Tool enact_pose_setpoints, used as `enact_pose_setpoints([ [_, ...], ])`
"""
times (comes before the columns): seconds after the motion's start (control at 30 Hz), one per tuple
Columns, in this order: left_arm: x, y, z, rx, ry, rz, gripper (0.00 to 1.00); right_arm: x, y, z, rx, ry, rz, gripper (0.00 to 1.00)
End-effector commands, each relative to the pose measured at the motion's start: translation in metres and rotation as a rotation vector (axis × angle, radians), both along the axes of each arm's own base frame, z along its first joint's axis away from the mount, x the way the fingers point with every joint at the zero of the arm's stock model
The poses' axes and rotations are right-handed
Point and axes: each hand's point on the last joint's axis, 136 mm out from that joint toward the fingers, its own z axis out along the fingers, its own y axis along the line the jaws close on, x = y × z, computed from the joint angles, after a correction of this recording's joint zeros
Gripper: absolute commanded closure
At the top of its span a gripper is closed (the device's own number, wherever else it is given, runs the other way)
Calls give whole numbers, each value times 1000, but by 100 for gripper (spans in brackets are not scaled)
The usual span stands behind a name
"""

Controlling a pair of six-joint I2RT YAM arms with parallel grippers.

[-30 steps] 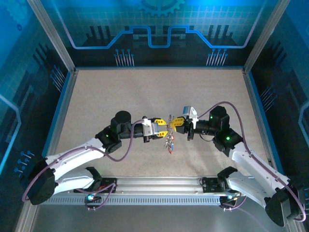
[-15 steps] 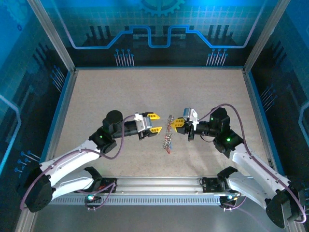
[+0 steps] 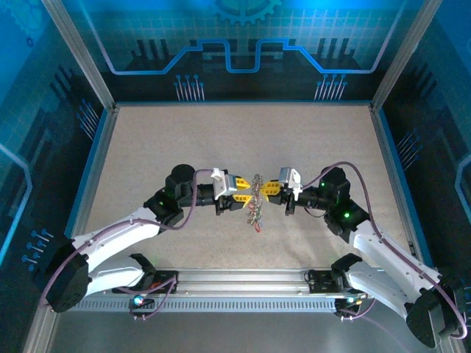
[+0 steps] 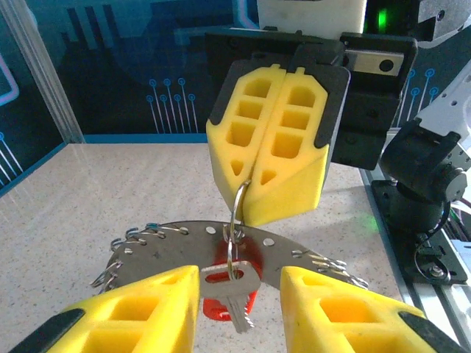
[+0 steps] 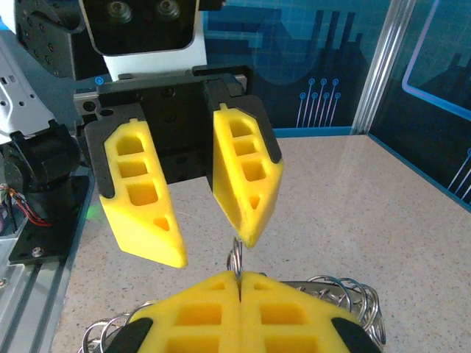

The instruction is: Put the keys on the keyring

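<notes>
At the tips of the right hand (image 4: pixel 249 212), a small silver wire loop (image 4: pixel 235 220) is pinched. The two yellow honeycomb-patterned fingers (image 4: pixel 294 140) of that hand are pressed flat together, with no gap between them. From the loop a small silver metal key (image 4: pixel 229 283) is hung, and a red plastic tag (image 4: pixel 252 259) is seen directly behind it.

Facing this, the left hand (image 5: pixel 210 244) is held partly spread, with a moderate gap between its yellow fingers (image 5: pixel 140 198), and nothing is gripped in it. In the left wrist view the key is seen hanging in that gap, and neither finger appears to be touched by it. In the right wrist view one left fingertip is placed just beside the top of the loop; whether contact is made cannot be told.

Just behind the loop lies the dark grey flat metal keyring (image 4: pixel 173 237), whose rim is lined with many small wire loops. The pinched loop crosses its band, but whether it is threaded through cannot be told.

From above, the keyring is seen held between the two hands over the middle of the speckled beige bench (image 3: pixel 162 140), and its rim of small wire loops is seen extending toward the near edge.
</notes>
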Motion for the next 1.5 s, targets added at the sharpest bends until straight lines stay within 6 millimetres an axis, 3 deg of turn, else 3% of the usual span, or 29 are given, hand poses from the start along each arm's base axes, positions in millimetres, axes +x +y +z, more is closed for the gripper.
enact_pose_setpoints([
  [0.0,-1,-5,25,-55,-15,-43,65,-1,4,19,37,-99,16,100],
  [0.23,-2,-9,27,-74,7,-65,68,1,6,18,34,-107,12,100],
  [0.5,2,-11,15,-34,29,-57,72,0,7,19,34,-109,14,100],
  [0.9,1,-11,19,-12,18,-65,100,0,10,15,8,-115,22,100],
  [1.13,4,-1,14,113,-21,-18,100,0,5,-7,-139,-98,12,100],
  [1.27,1,6,9,283,-65,-12,100,-5,4,-19,-230,-60,48,88],
  [1.47,-2,8,5,473,-142,-10,100,-6,6,-24,-274,-40,67,77],
])
